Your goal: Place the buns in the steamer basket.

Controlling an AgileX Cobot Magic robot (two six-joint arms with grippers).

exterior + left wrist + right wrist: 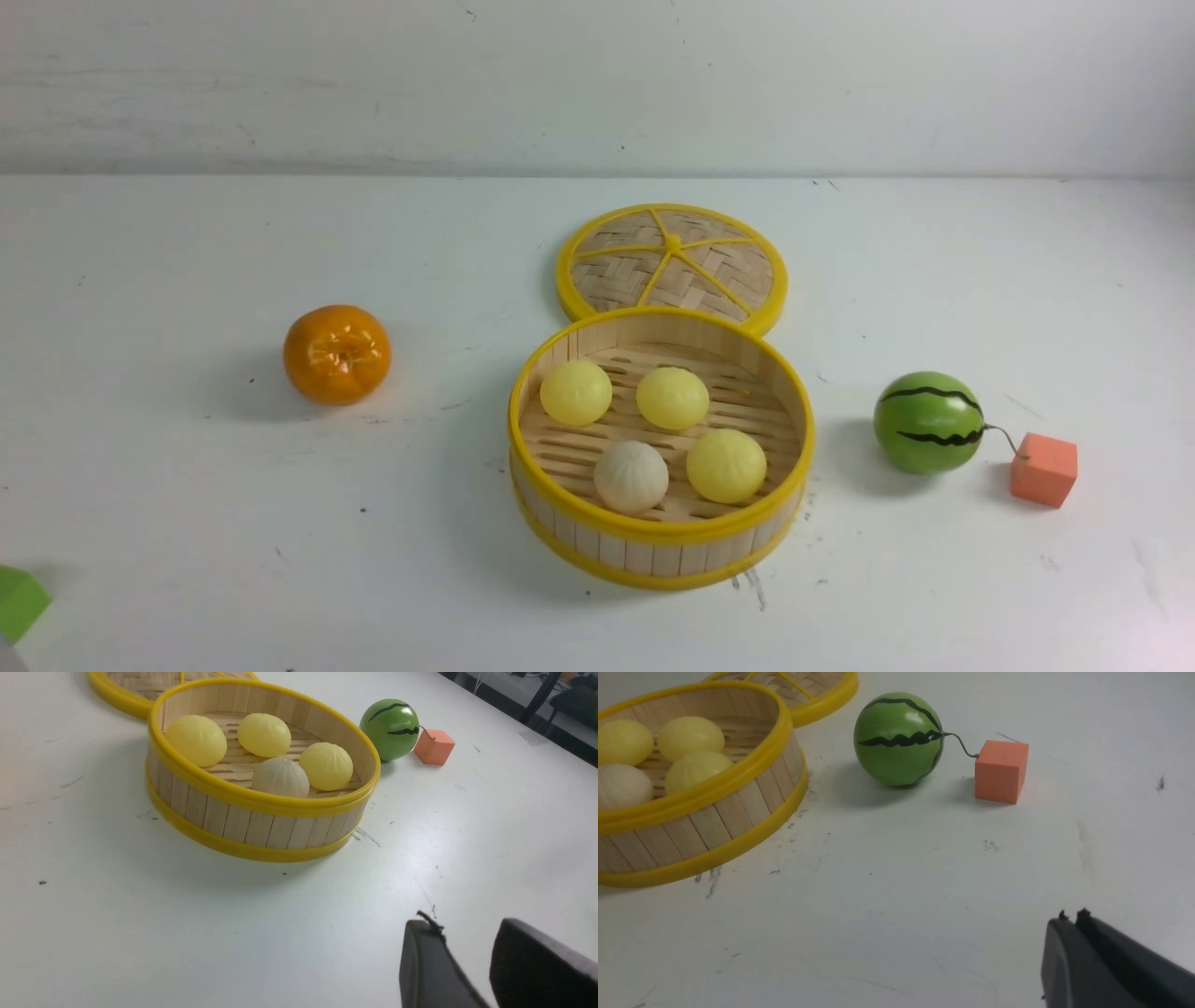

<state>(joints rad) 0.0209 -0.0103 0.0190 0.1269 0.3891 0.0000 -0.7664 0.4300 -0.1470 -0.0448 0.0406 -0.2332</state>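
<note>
1. All four buns are sitting inside the round bamboo steamer basket with yellow rims [560, 509], on its slatted wooden floor. Three are smooth pale yellow balls: one far-left [576, 393], one far-right [672, 399], one near-right [726, 465]. The fourth is a beige-white ball [632, 477] at the near-left.
2. The near two look like they're touching or almost touching; the far two have a small gap between them.
3. The flat woven lid with a yellow rim [672, 261] lies on the white table [187, 523] right behind the basket, rims touching or close to it.
4. A glossy orange tangerine [337, 354] sits well off to the basket's left. On the right there's a green striped watermelon ball [929, 422] with a thin curly stem, and a small orange foam cube [1043, 469] just beside it.
5. A bit of a green block [19, 602] pokes in at the front view's lower left corner.
6. Left gripper [467, 961]: empty, dark fingers parted with a clear gap, hanging over bare table away from the basket.
7. Right gripper [1076, 933]: fingers pressed together, nothing between them, also over bare table near the watermelon side.
</note>
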